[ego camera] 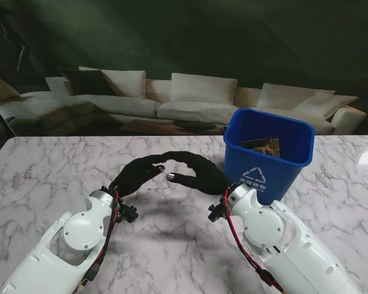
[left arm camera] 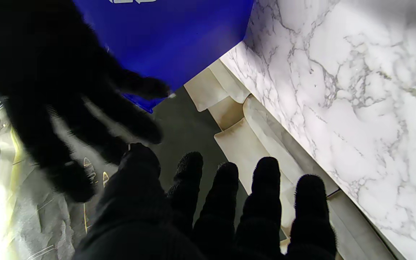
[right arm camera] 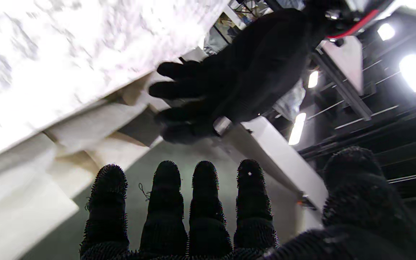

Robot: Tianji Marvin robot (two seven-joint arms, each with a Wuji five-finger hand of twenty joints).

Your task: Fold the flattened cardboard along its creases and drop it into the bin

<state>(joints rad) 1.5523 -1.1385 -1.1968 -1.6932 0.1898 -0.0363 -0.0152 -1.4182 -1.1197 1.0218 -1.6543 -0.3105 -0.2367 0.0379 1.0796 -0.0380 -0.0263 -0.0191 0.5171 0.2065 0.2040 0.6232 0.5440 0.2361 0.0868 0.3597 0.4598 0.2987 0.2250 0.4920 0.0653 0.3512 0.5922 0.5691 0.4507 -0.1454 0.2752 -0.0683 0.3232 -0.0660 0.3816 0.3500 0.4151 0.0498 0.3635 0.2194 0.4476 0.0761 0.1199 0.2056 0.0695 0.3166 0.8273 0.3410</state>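
A: Both arms up over the white marble-patterned counter [ego camera: 43, 177], centre frame, and the tall blue plastic recycling bin [ego camera: 267, 159] sits right of centre with brown folded cardboard [ego camera: 265, 145] lying inside it.

B: So the cardboard's in. What can go wrong now?

A: My worry is the right hand [ego camera: 193, 176]. It hangs just beside the bin's near wall, so I'd say a careless swing could knock the bin over and spill it.

B: Anything held?

A: Nothing. The black-gloved right hand is spread, fingers apart, and the black-gloved left hand [ego camera: 141, 173] is also open and empty. Their fingertips almost meet, so a clash is the smaller risk.
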